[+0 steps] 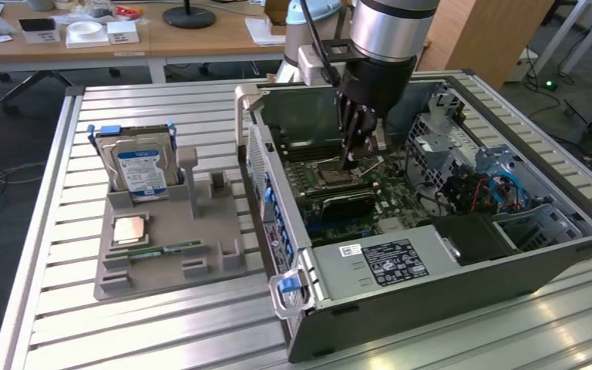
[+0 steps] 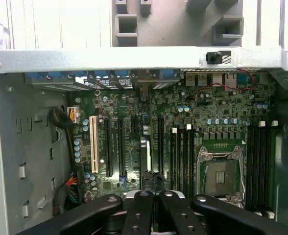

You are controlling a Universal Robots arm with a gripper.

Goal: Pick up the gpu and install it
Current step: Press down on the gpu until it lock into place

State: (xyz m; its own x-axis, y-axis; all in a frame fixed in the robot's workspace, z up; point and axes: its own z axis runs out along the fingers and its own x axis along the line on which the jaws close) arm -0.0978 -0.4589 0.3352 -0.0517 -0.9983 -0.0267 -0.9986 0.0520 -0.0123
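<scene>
Gpu, thin dark grey-black rectangular card, stands edgewise on green motherboard, long axis nine-to-three o'clock; black gripper at its twelve o'clock, jaws clenched together.

The hand hides the lower motherboard slots.

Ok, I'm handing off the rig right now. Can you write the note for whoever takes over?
Gripper: shut, holding nothing, down inside the open computer case over the motherboard's expansion slots.
GPU: out of the parts tray, standing in the case at a slot, right under the gripper. Contact between the two cannot be told.
Done: card picked up and carried into the case.
Left: confirm that it is fully seated; the pictures do not settle that.
In the tray: hard drive and RAM stick, untouched.
</scene>
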